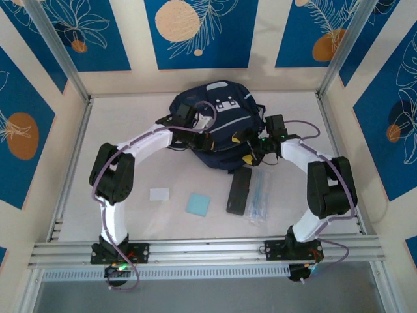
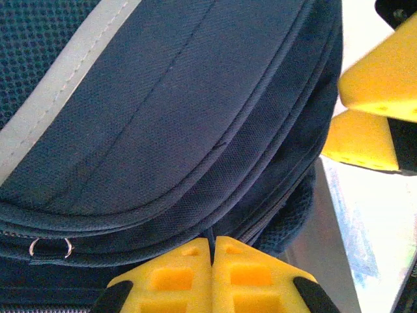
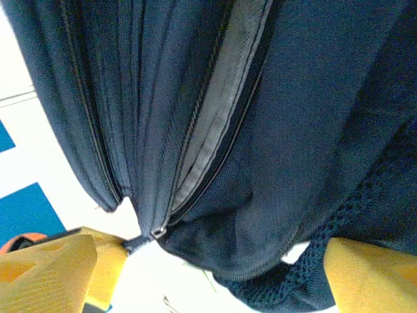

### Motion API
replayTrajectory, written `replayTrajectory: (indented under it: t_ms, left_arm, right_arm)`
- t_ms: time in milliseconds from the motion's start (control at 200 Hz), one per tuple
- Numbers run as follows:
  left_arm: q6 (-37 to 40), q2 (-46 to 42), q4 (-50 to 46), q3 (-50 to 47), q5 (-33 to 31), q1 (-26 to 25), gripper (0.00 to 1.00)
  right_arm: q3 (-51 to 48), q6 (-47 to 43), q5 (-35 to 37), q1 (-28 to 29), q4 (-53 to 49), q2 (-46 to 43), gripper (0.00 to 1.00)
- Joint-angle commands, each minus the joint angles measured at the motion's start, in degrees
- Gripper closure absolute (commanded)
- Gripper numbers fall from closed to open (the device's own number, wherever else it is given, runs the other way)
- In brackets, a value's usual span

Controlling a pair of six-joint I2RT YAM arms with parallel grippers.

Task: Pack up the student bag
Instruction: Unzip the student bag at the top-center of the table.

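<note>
The navy student bag [image 1: 225, 107] lies at the back middle of the table, both arms reaching in to its near side. My left gripper [image 2: 213, 244] is shut, pinching a thin dark strip at a seam of the bag [image 2: 182, 98]; from above it [image 1: 203, 130] sits at the bag's front left. My right gripper [image 3: 215, 274] is open, its yellow fingers [image 3: 58, 267] wide apart at the bag's lower edge [image 3: 313, 98]. The zipper there gapes, showing grey lining [image 3: 221, 111]. Its slider [image 3: 158, 231] lies close beside the left finger. From above the right gripper [image 1: 246, 149] is at the bag's front right.
On the table in front of the bag lie a white card [image 1: 159, 193], a light blue square [image 1: 198, 204], a black case [image 1: 239, 191] and a clear packet of pens [image 1: 258, 199]. Metal frame posts and patterned walls enclose the table. The right gripper's yellow fingers [image 2: 378, 85] hang close in the left wrist view.
</note>
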Motion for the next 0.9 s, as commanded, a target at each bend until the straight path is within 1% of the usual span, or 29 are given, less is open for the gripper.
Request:
replayTrajectory:
  t_ms: [0, 65, 130, 175, 185, 270, 355, 470, 580, 655, 720, 895]
  left_arm:
    - [-0.35, -2.06, 3.58, -2.23, -2.1, -0.64, 1.0]
    - [0.11, -2.52, 4.46, -3.49, -3.19, -0.58, 1.0]
    - [1.02, -2.65, 5.05, -4.45, -4.62, -0.53, 1.0]
    - [1.43, -2.8, 5.5, -5.18, -6.26, -0.54, 1.0]
    - [1.46, -2.79, 5.7, -5.41, -6.66, -0.51, 1.0]
    - [1.31, -3.59, 8.47, -8.14, -10.39, 0.01, 1.0]
    - [0.04, -4.79, 12.96, -12.19, -15.68, 1.25, 1.0]
    - [-1.36, -6.57, 19.92, -17.15, -22.98, 4.46, 1.0]
    - [-1.41, -7.26, 23.86, -19.17, -29.0, 7.82, 1.0]
    - [-1.0, -6.88, 25.16, -19.0, -31.3, 9.95, 1.0]
    - [-0.49, -6.24, 25.63, -18.23, -31.68, 11.56, 1.0]
    - [2.76, -3.75, 26.5, -15.2, -33.64, 13.97, 1.0]
  right_arm:
    - [1.83, 2.0, 5.07, 1.36, 2.78, 5.4, 0.26]
    - [2.68, 2.61, 5.65, 1.52, 4.8, 7.95, 0.54]
    - [2.91, 3.46, 5.71, 1.37, 6.19, 9.43, 0.78]
    - [2.59, 3.75, 6.13, 1.4, 6.82, 9.51, 0.97]
    - [2.5, 3.8, 6.24, 1.36, 6.97, 9.42, 1.0]
    - [1.24, 3.39, 7.63, 1.28, 7.37, 8.1, 1.0]
    - [-0.75, 3.12, 7.2, 0.77, 8.48, 6.39, 1.0]
    - [-2.51, 2.45, 5.36, 0.6, 8.59, 4.81, 1.0]
    - [-3.19, 1.96, 3.44, 1.05, 8.46, 4.15, 1.0]
    - [-3.07, 1.32, 2.83, 1.5, 7.73, 3.9, 1.0]
    - [-3.0, 0.8, 2.36, 1.69, 7.2, 3.62, 1.0]
    - [-2.48, -0.68, 1.81, 1.71, 5.66, 2.75, 1.0]
